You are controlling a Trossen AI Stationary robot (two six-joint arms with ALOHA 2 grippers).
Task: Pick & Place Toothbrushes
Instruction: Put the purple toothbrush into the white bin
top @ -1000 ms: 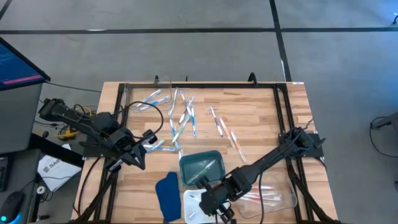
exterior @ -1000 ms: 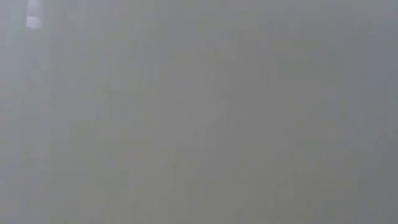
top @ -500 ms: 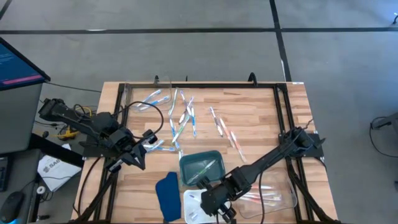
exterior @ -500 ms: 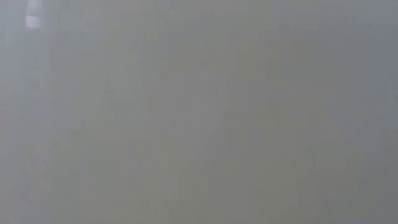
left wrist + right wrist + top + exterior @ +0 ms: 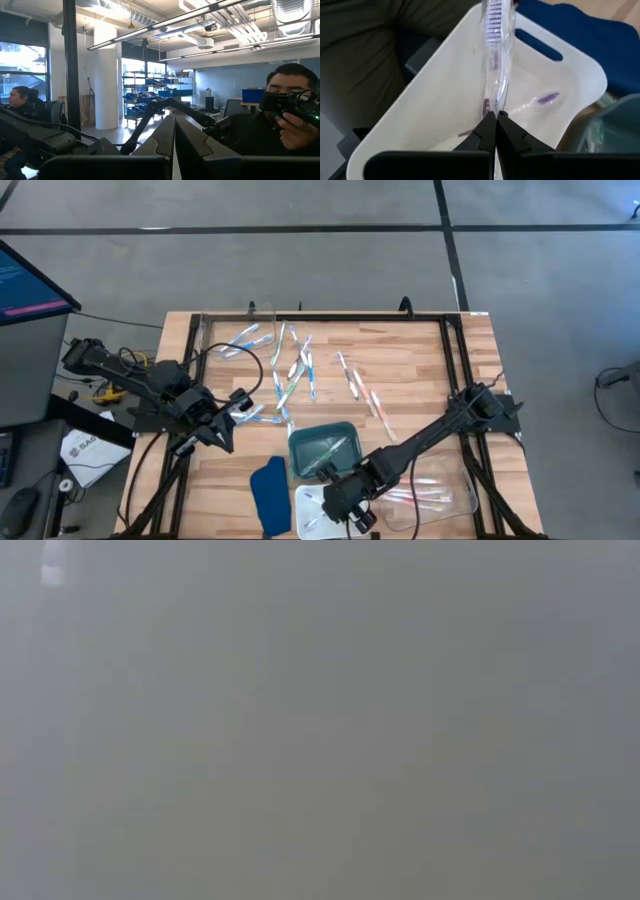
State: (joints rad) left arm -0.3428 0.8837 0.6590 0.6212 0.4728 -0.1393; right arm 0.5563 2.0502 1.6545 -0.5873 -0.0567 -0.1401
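Right tool (image 5: 496, 116) edged lower, pinching purple toothbrush (image 5: 496, 55) over white tray (image 5: 445, 95).

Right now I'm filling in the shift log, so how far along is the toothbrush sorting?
Partly done. Some toothbrushes already lie in the green tray, the clear tray and the white tray. In hand: the right gripper is shut on a purple toothbrush over the white tray. Left: loose toothbrushes scattered on the table. The left gripper waits, shut, near them.
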